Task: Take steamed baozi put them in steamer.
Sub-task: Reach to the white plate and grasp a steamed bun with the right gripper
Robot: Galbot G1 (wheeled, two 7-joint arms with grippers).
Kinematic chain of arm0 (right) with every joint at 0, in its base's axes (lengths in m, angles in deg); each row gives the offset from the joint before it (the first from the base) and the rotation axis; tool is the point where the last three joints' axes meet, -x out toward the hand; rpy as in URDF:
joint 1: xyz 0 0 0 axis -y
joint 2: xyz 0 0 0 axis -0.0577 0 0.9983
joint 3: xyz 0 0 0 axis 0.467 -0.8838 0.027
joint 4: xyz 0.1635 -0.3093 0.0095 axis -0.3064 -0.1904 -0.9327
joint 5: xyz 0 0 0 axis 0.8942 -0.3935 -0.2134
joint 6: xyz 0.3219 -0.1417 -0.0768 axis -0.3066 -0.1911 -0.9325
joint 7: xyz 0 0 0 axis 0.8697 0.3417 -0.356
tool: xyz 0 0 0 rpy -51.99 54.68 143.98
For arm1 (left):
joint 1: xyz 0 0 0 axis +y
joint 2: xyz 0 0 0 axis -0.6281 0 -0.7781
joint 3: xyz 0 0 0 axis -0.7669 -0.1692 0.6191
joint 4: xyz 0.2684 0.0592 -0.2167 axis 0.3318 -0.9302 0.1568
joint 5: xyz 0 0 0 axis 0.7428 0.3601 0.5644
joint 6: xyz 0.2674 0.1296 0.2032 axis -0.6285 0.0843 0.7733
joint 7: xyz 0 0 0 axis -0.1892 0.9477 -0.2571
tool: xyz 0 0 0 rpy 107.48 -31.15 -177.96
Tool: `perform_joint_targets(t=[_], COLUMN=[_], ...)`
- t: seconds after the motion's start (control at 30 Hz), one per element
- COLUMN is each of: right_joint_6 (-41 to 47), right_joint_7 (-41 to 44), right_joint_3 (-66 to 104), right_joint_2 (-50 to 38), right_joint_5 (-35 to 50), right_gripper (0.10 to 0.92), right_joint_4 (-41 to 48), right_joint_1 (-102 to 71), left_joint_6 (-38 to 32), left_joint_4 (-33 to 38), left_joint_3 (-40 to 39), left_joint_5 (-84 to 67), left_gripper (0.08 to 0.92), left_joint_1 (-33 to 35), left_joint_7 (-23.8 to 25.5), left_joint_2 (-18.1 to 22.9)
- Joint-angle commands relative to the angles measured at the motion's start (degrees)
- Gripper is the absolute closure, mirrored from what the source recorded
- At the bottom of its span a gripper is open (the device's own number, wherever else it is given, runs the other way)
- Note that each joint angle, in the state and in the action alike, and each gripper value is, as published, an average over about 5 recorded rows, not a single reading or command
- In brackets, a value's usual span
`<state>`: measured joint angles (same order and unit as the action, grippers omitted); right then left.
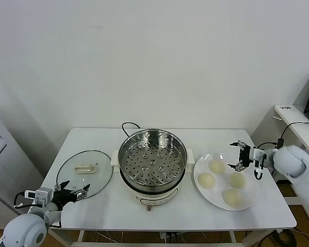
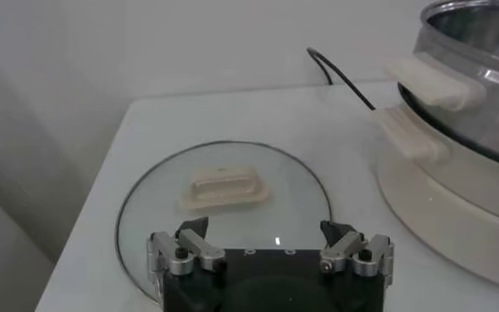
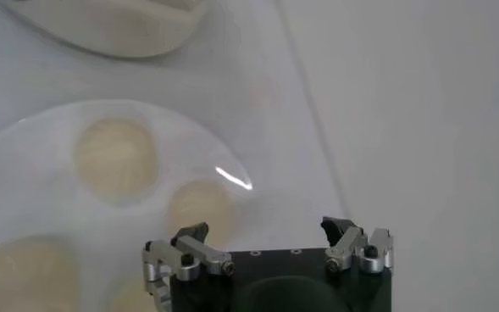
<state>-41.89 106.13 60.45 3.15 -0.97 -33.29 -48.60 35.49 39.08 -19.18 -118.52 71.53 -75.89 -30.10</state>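
The steamer (image 1: 152,159), a shiny steel pot with a bare perforated tray, stands mid-table. To its right a white plate (image 1: 222,181) carries several cream baozi (image 1: 217,166). My right gripper (image 1: 236,155) hovers open over the plate's far right rim, beside the nearest baozi, with nothing between its fingers. The right wrist view has that gripper (image 3: 266,231) above the plate (image 3: 37,195), one baozi (image 3: 200,208) just ahead of its left finger. My left gripper (image 1: 72,189) is parked open at the front left of the table, over the glass lid's near edge; the left wrist view has it (image 2: 268,231) empty.
A round glass lid (image 1: 85,174) with a cream handle (image 2: 224,188) lies flat left of the steamer (image 2: 469,85). A black cord (image 1: 127,125) runs behind the pot. A side desk with cables (image 1: 298,123) stands beyond the table's right edge.
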Motion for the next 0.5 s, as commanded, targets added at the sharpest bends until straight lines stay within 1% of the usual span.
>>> perform_joint_targets(t=[0.03, 0.23, 0.5], right_joint_6=[-2.56, -4.85, -7.63], right_joint_7=[11.03, 10.05, 7.69], right_joint_3=[-23.78, -24.21, -21.55], right_joint_2=[3.34, 8.41, 14.28], right_joint_5=[2.74, 1.90, -1.83], right_gripper=[0.203, 0.203, 0.203], right_joint_4=[11.83, 15.24, 19.76], right_joint_1=[21.30, 19.77, 16.50], left_joint_6=[0.12, 0.18, 0.34], left_joint_4=[-0.27, -0.44, -0.11], left_joint_3=[0.00, 0.08, 0.38], left_joint_5=[0.62, 0.60, 0.62], left_gripper=[0.177, 0.177, 0.177], left_joint_1=[-0.16, -0.42, -0.44], left_joint_7=[0.05, 0.15, 0.10], left_joint_2=[0.17, -0.12, -0.20])
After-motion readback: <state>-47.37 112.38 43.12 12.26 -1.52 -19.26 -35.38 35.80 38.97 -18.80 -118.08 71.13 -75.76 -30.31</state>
